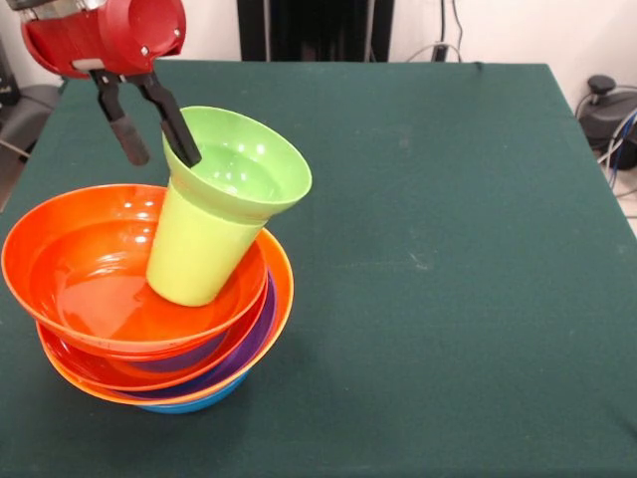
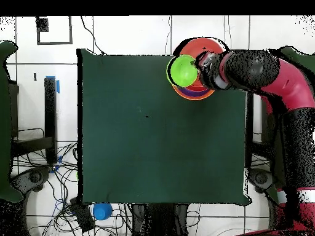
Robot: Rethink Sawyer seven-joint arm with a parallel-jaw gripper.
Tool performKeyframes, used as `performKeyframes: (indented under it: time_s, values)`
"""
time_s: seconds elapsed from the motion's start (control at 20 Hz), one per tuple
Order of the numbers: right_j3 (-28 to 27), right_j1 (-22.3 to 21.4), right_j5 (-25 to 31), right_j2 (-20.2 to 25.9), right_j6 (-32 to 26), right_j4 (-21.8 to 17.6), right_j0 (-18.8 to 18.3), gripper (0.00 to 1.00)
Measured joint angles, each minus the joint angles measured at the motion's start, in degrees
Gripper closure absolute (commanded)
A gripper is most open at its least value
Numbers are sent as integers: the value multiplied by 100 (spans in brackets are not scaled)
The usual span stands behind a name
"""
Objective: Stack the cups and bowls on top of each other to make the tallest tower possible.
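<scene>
Nested tower of glossy plastic bowls (image 1: 149, 319) at green counter (image 1: 448, 249) corner. Tilted lime-green plastic tumbler (image 1: 199, 249) stands in top orange bowl (image 1: 90, 269), small lime-green bowl (image 1: 249, 164) capping it. Hand (image 1: 159, 134) spread, one finger inside bowl's rim. Step: placing cap. Next: likely lift clear without toppling.

The red arm's tool (image 1: 159, 147) hangs tilted, fingers spread apart.

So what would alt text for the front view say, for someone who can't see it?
A leaning tower of nested orange, purple and blue bowls holds a tilted lime cup topped by a small green bowl. A red arm's open pincer straddles that bowl's rim, on a green table.
</scene>
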Motion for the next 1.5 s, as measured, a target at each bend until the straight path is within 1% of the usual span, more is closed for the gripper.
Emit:
performKeyframes:
  time_s: [0.5,0.8,1.5]
  values:
    - [-218,-147,65,-89,0,2,122,0]
    - [-321,-155,65,-90,0,2,165,0]
    - [-322,-157,65,-127,0,2,171,0]
